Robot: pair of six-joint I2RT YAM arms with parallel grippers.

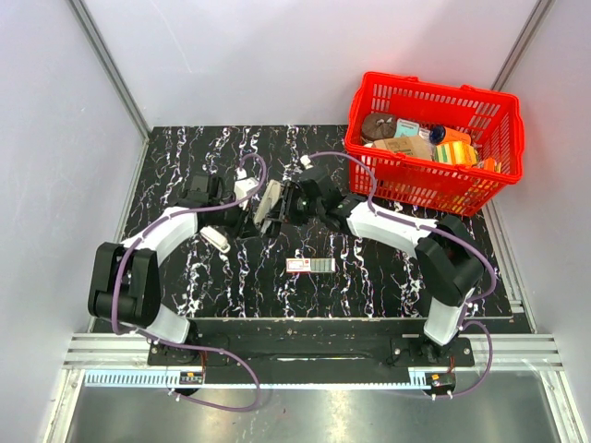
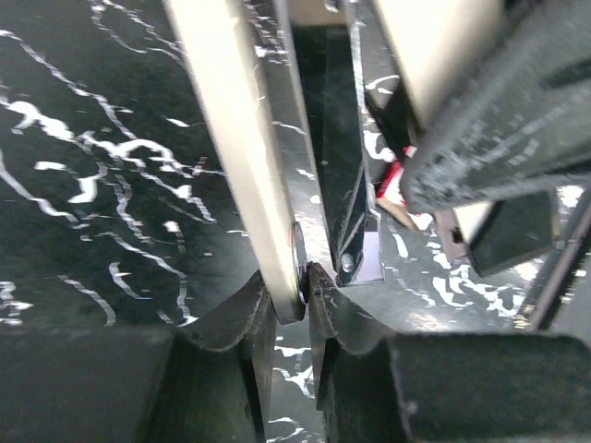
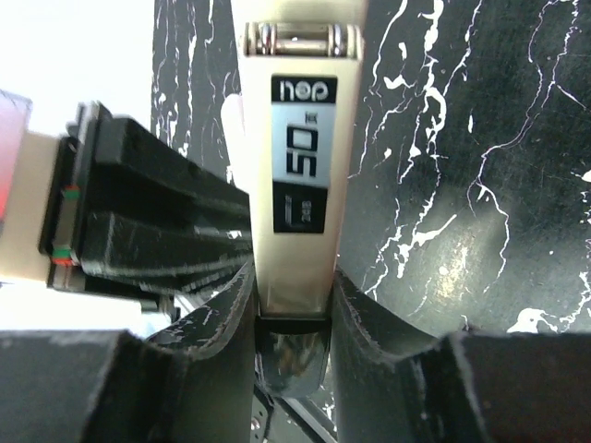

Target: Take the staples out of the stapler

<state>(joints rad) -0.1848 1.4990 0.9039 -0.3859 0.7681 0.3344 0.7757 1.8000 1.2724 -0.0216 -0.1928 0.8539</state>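
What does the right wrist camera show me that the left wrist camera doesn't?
Only right wrist: the stapler from above, its label reading 50, the hinge at the far end, and the right gripper shut on it. Only left wrist: the stapler edge-on, a dark metal rail beside its beige body, and the left gripper pinching the near end. Both: the beige stapler and the marbled black table.

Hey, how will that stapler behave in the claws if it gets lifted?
Likely stiff: the stapler looks like metal. Its glossy finish may slip in the right claw. The hinge at its far end suggests the halves could swing apart.
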